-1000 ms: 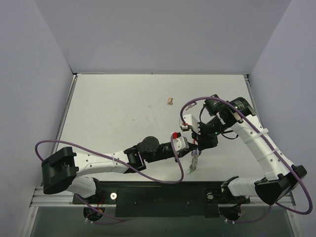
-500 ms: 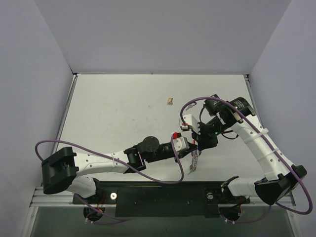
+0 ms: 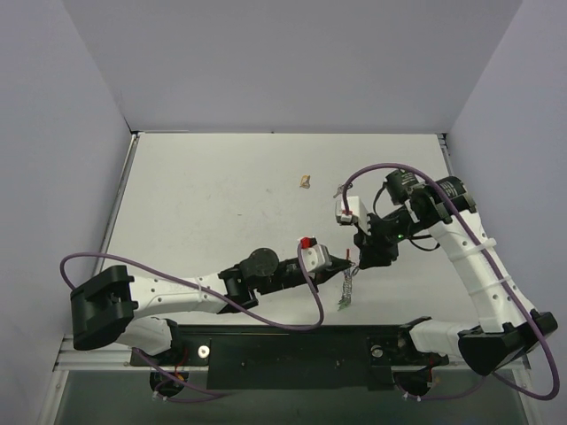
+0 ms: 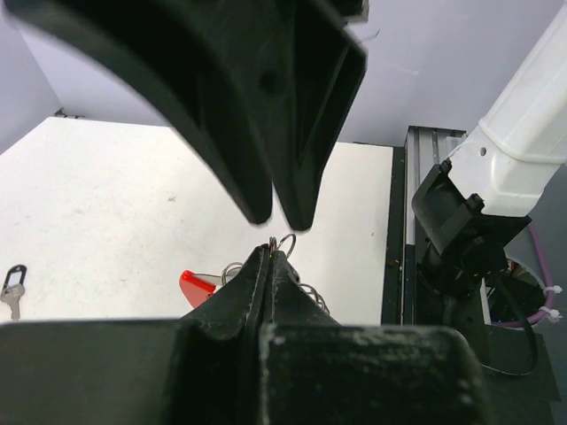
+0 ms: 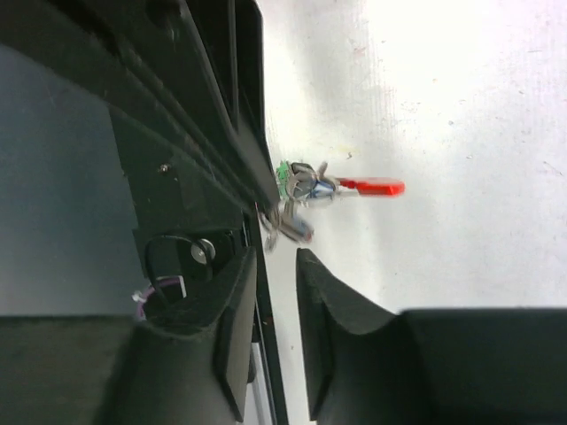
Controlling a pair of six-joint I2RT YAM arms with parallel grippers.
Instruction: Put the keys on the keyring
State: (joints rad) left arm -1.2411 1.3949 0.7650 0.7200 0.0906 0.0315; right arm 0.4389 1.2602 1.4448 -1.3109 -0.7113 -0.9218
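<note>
Pale lavender walls (image 3: 283,62) close in a white table (image 3: 204,186) on three sides. A black rail (image 3: 283,350) runs along its near edge. The light is even.

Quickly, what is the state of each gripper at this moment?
Left gripper: closed, pinching the keyring by its thin ring.
Right gripper: slightly open, holding nothing.
</note>
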